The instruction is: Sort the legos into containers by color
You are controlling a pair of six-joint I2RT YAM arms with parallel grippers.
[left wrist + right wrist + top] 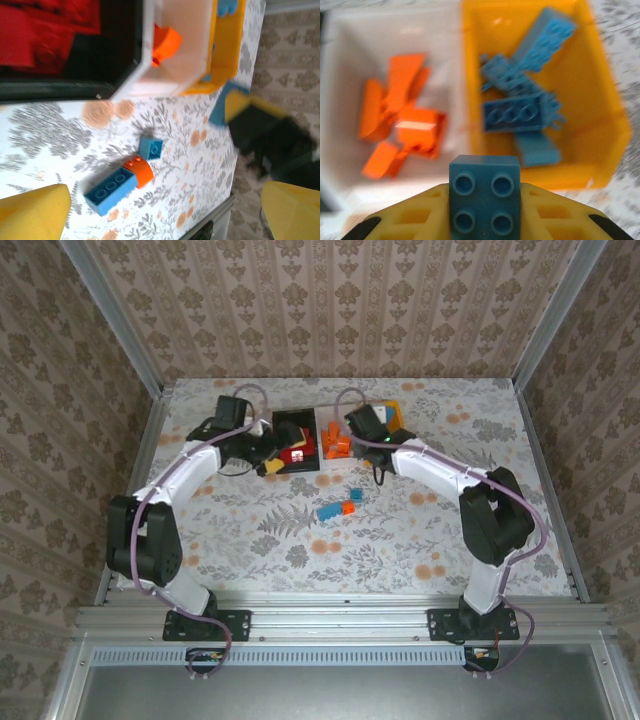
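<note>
Three bricks are lying loose on the table, two blue and one orange, close together. The right gripper is clamping a blue brick between its fingers, hanging at the near edge of the bins about where the white bin, which is holding orange, meets the yellow bin. Blue ones are collecting in the yellow, so that is probably its target. Red ones are filling the black bin. The left gripper is gaping wide and carrying nothing, hovering by the black bin, likely for the next pick.
</note>
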